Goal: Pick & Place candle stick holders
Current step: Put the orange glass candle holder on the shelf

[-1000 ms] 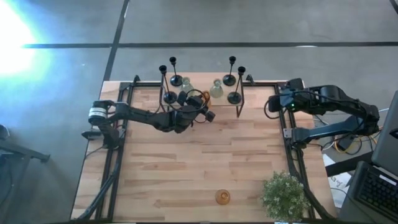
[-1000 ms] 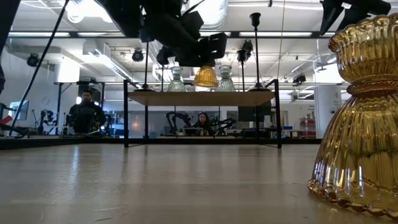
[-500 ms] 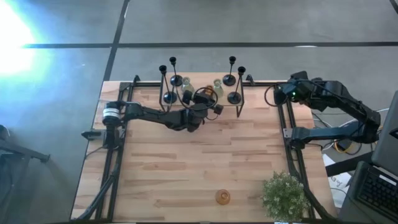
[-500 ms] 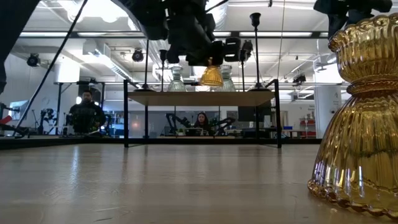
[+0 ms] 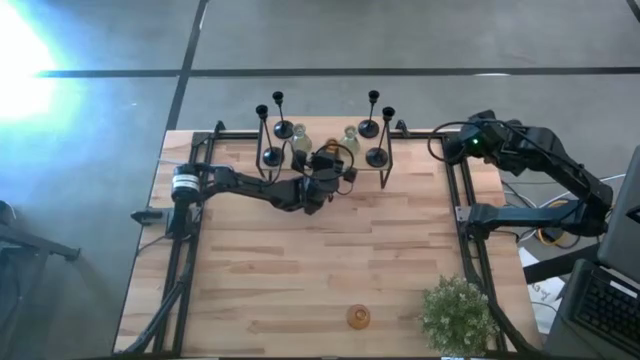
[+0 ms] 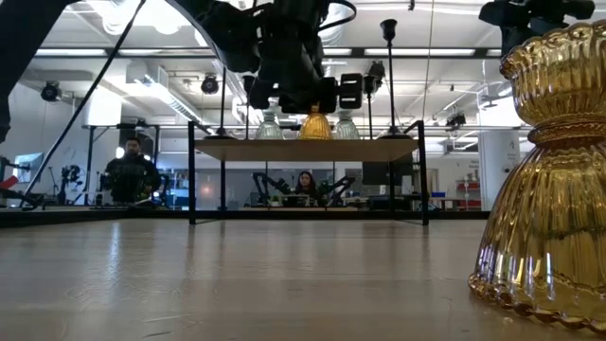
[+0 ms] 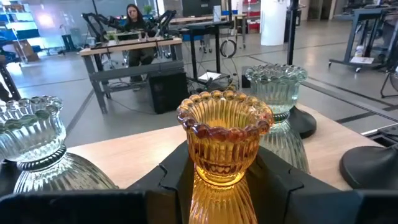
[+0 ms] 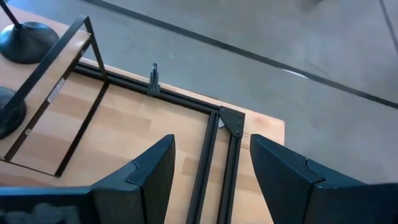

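Since a second ago my left gripper point(image 5: 331, 160) has carried the amber holder point(image 7: 225, 138) toward twelve o'clock onto the raised shelf point(image 6: 308, 149). Butcher-block table point(image 5: 300, 270), workshop behind, a person point(image 6: 131, 175) seated there. Fingers clamp the holder between two pale-green holders point(image 7: 277, 93). Right gripper point(image 8: 211, 180) waits, jaws spread, at two o'clock.

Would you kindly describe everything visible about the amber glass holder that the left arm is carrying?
The amber glass holder is squat ribbed glass, translucent, with a beaded scalloped rim, narrow waist and flared ribbed lower body. It stands upright, gripped at the waist between the left claw fingers. It sits over the small raised shelf at the table's far edge, between two pale-green glass holders, apart from both. Whether its base touches the shelf cannot be told.
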